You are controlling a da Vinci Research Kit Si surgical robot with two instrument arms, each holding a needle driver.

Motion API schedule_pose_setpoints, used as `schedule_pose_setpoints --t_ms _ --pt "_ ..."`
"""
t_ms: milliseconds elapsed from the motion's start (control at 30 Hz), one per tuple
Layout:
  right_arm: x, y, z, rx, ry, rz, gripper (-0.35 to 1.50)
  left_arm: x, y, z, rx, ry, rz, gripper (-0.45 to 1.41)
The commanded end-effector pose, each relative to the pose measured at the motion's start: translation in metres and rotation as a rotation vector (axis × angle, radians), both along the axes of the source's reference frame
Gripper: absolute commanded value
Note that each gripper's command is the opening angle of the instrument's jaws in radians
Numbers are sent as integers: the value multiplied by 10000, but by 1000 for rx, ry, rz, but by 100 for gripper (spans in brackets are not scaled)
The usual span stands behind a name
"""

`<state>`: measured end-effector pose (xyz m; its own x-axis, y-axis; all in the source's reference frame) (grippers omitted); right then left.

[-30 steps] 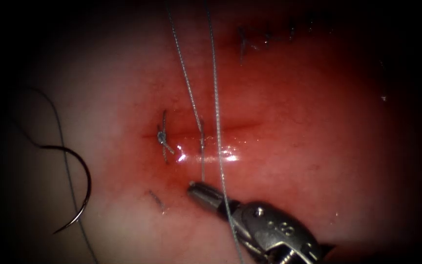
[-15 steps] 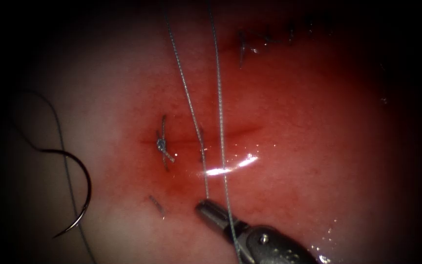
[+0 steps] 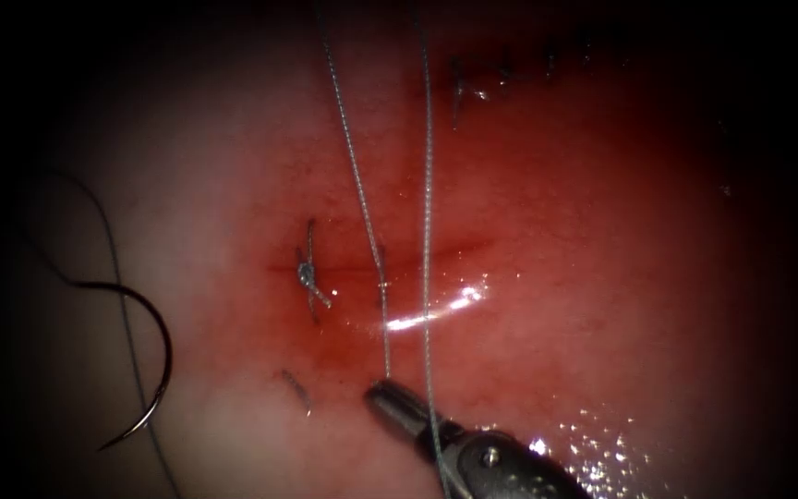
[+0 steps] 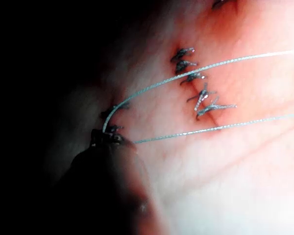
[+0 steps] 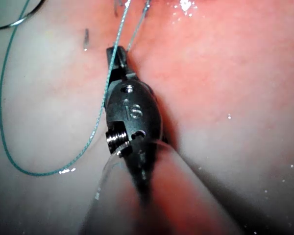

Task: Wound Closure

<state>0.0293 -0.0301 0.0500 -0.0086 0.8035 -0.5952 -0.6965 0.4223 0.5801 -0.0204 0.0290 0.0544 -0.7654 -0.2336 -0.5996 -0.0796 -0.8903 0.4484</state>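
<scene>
right claw (image 3: pixel 388 397): pinching thread (image 3: pixel 386 337) end just below cut (image 3: pixel 417 254)
change: claw dropped back a little since a second ago; strand straighter, knot being drawn down
needle (image 3: pixel 154 365): free on tissue (image 3: pixel 602 277), far left
left claw: can't tell

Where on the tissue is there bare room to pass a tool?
Free: tissue right of the cut, below the old stitches. Crowded: middle, where thread runs to the right tool, shut on it, beside the knot; the needle lies loose far left.
</scene>
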Motion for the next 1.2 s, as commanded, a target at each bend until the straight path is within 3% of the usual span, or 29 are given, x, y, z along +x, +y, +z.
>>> schedule_pose_setpoints --t_ms 33,233,267,333,433,533,567,667,767,867,933,1067,1133,1167,1200 --pt "6 -3 10 -1 3 5 -35 -7 0 0 -1 -12 9 -45" --pt "0 9 14 -66 17 -16 -35 -12 -24 -11 -4 -53 42 -45" --pt "-3 14 12 -77 36 -6 -6 -13 -36 -17 -2 -71 52 -45" --pt "-8 17 7 -73 43 -9 -15 -13 -49 -24 17 -109 48 -45" --pt "-15 21 -3 -71 55 -4 22 -10 -67 -34 44 -174 65 -45" --pt "-22 28 -12 -98 54 -15 89 -5 -89 -47 76 -257 97 -45" --pt "-23 30 -14 -107 54 -18 103 -2 -99 -53 92 -292 107 -45" --pt "-28 38 -21 -108 61 -16 135 3 -124 -70 147 -365 113 -45" --pt "-29 44 -24 -121 71 -43 145 8 -149 -89 187 -422 134 -45" --pt "-29 46 -25 -118 93 -66 146 10 -164 -100 204 -455 156 -45" --pt "-30 52 -27 -118 125 -104 138 13 -187 -118 251 -542 218 -45" --pt "-28 69 -24 -120 140 -190 98 19 -215 -137 277 -623 297 -45" --pt "-26 77 -20 -140 136 -226 67 22 -228 -144 289 -647 346 -45" --pt "-25 81 -18 -139 145 -238 42 24 -233 -146 293 -654 368 -45" --pt "-25 81 -18 -139 145 -238 42 24 -233 -146 293 -654 368 -45"
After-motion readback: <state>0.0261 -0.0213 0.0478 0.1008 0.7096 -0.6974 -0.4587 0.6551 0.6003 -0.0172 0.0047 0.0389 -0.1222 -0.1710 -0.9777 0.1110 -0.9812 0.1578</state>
